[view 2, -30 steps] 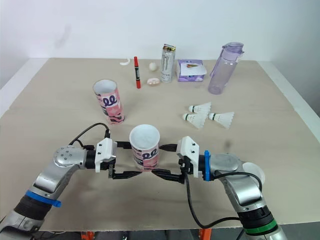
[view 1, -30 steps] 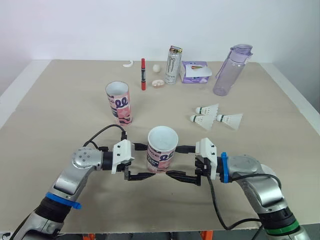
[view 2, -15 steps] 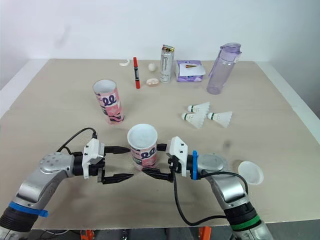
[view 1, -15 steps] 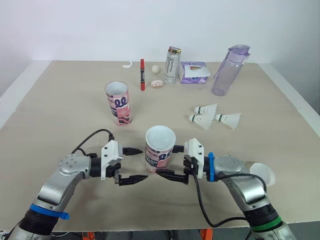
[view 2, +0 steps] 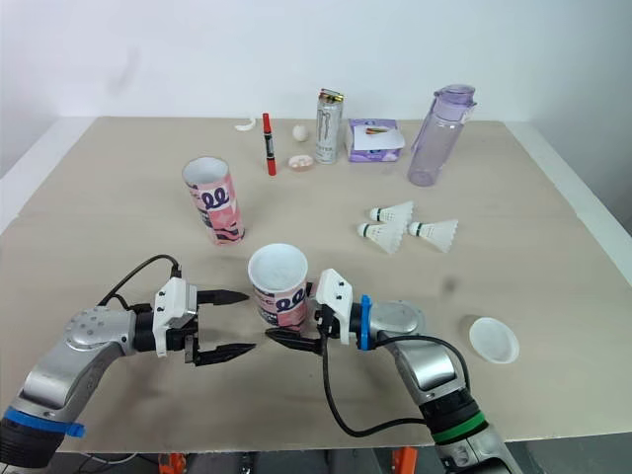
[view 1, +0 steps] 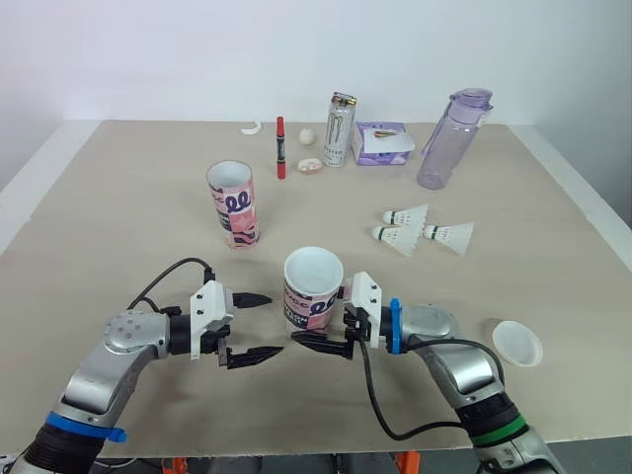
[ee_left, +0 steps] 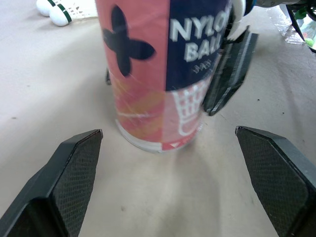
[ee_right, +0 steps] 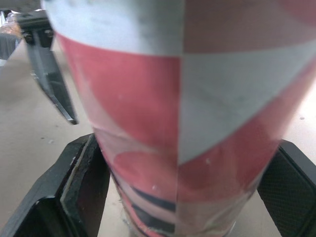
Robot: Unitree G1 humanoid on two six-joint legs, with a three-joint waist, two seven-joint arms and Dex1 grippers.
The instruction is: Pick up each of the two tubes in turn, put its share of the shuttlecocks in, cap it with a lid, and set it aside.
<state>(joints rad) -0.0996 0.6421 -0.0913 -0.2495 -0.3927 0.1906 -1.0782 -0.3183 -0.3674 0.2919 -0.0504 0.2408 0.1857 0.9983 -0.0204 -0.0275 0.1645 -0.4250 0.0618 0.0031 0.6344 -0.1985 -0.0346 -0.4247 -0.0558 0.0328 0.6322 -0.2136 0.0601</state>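
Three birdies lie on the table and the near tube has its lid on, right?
Yes. The near tube has its lid on, as the left eye view shows; another lid lies on the table. The three shuttlecocks are there.

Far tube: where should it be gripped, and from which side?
Probably best to grip the far tube around its mid wall, coming in level from the robot's left with the open left gripper: it stands upright, and the open mouth must stay free.
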